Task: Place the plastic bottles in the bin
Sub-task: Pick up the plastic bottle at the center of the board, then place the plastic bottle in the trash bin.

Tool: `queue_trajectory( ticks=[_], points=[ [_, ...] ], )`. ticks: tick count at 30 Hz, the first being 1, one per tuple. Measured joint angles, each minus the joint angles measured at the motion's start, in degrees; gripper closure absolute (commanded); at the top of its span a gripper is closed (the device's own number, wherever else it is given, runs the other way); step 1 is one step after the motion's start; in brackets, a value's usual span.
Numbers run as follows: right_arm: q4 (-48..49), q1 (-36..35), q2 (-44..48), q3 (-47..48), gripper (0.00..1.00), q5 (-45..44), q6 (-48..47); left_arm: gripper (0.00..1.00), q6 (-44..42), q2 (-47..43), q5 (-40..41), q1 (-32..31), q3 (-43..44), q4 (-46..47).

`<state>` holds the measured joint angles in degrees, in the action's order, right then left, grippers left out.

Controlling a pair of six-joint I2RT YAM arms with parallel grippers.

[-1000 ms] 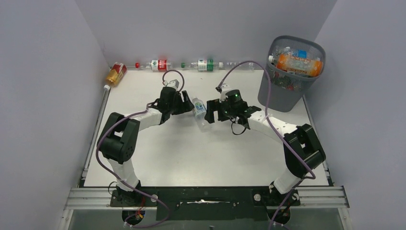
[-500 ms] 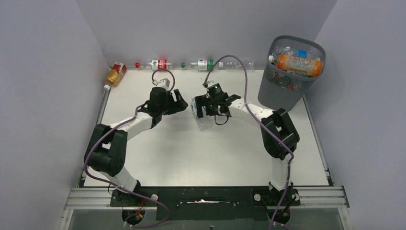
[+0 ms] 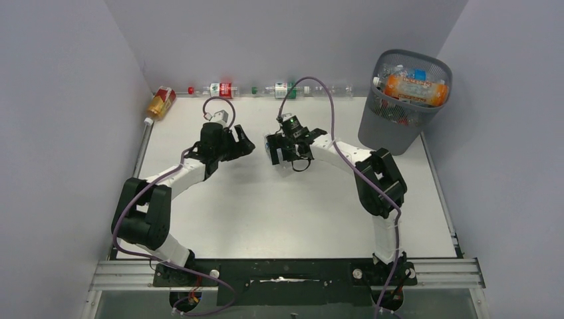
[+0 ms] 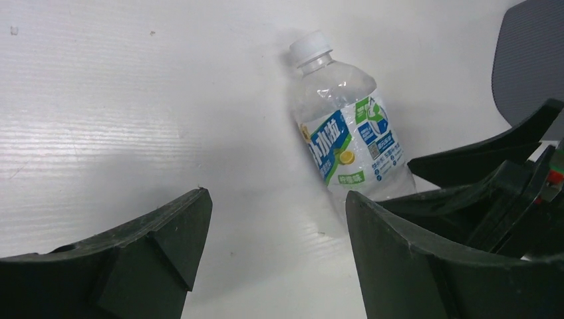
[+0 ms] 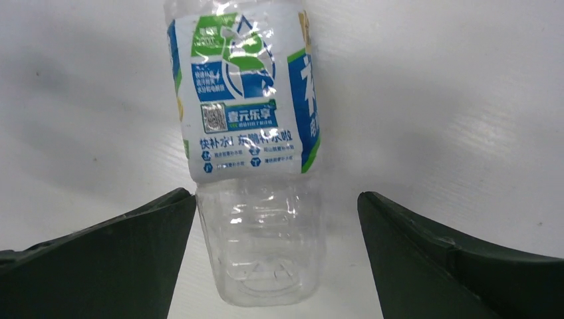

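Right wrist view: centre-frame clear bottle (image 5: 246,113) looks empty, light, crushable; grip its labelled middle. Right pincer (image 5: 276,194) spread around it; left pincer (image 4: 278,195) spread, empty.

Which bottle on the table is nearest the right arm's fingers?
The white-capped clear bottle with the blue-green label, lying between those open fingers; the other bottles line the back wall.

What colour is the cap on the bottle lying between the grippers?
White cap, clearest in left wrist view.
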<state>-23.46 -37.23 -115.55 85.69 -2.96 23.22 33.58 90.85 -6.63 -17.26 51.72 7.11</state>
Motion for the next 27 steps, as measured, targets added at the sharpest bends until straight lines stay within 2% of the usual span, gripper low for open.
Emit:
queue_trajectory(
  ticks=[2,4,6,10,12,19,24,27],
  points=[
    [-1.09,0.0,-1.22,2.16,0.01,-0.76,-0.28,0.26,0.02,0.0,-0.24,0.11,-0.66,0.0],
    [-1.68,0.0,-3.02,4.5,0.06,-1.57,-0.7,0.26,0.04,0.0,-0.46,0.11,-1.2,0.0],
    [-2.71,0.0,-4.5,6.1,0.16,-2.25,-1.46,0.26,0.07,0.0,-0.74,0.11,-1.6,0.0],
    [-5.33,0.0,-7.67,9.31,0.45,-2.8,-3.34,0.26,0.15,0.0,-1.16,0.11,-1.73,0.09],
    [-6.25,0.04,-7.98,10.12,0.53,-2.82,-4.13,0.26,0.22,0.0,-1.33,0.13,-1.73,0.28],
    [-10.47,2.27,-7.1,13.11,0.53,-1.86,-5.07,0.25,0.24,0.0,-1.81,0.68,-1.73,0.42],
    [-12.04,9.44,-1.51,18.95,0.53,-0.87,-4.59,0.25,0.22,0.0,-2.38,1.25,-1.73,0.44],
    [-9.81,14.93,4.42,22.95,0.52,-0.81,-3.32,0.25,0.22,0.0,-2.67,1.44,-1.73,0.48]
  ],
)
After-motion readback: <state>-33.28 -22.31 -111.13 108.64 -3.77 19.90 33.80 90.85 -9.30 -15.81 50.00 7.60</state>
